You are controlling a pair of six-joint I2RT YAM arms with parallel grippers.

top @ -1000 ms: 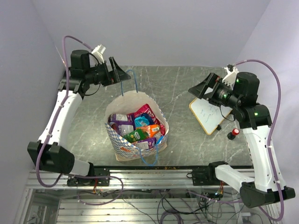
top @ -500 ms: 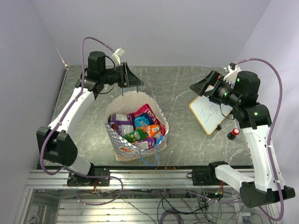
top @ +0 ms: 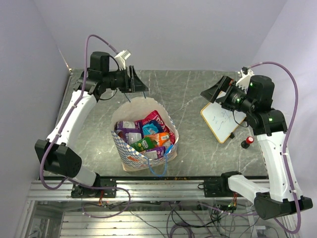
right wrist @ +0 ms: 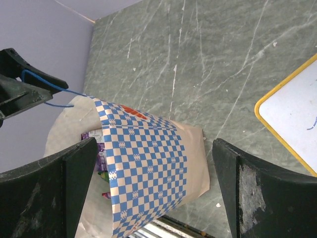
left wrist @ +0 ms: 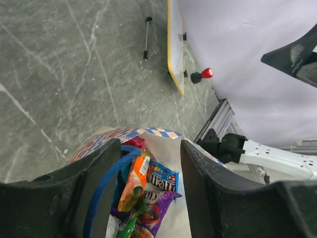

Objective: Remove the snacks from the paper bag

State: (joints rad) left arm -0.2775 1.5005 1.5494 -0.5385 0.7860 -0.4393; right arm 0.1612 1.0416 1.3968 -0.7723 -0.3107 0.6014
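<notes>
The paper bag [top: 134,154] stands upright mid-table with its mouth open. It is full of snacks [top: 148,133], among them crimson, blue, orange, green and purple packets. My left gripper [top: 140,85] hovers over the bag's far rim with its jaws apart. In the left wrist view the far blue cord handle [left wrist: 106,178] runs along the inner face of one finger, with snacks [left wrist: 161,181] showing below. The right wrist view shows that handle [right wrist: 47,87] drawn taut to the left gripper's fingers [right wrist: 20,91]. My right gripper [top: 212,94] hangs open, well to the right of the bag [right wrist: 143,158].
A small yellow-framed whiteboard [top: 223,121] leans at the right, with a red-capped object [top: 249,141] beside it. The bag's near handle [top: 159,166] hangs over its front. The table's near edge and metal rail lie just in front of the bag's base.
My left arm moved slightly right at the bag's far handle. Its jaws narrowed. The right arm has not moved.
</notes>
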